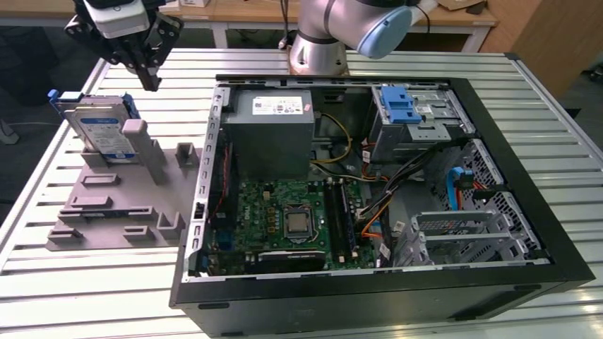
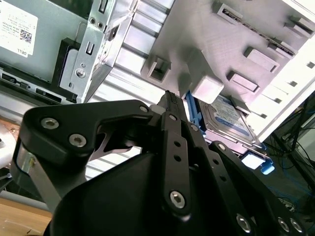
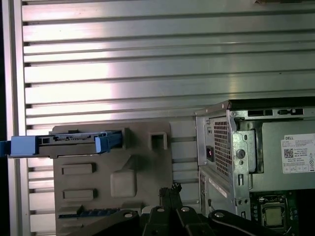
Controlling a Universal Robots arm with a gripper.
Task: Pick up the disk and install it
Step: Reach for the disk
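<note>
Pick-up stage, nothing grasped: gripper (image 1: 151, 83) hangs empty, jaws pressed together, at 1 o'clock from the disk (image 1: 102, 131) standing in its holder (image 1: 113, 212), 9 o'clock of the case (image 1: 377, 296); a grab likely needs jaws spread over its top edge.

I see my gripper (image 2: 168, 98) with its black fingers drawn together and nothing held between them. Beyond the tips, the disk (image 2: 230, 118) sits propped in the grey fixture (image 2: 216, 44), partly behind a grey post (image 2: 204, 84). The computer case's metal corner (image 2: 93, 44) lies near the fixture on the slatted table (image 2: 130, 64).
</note>
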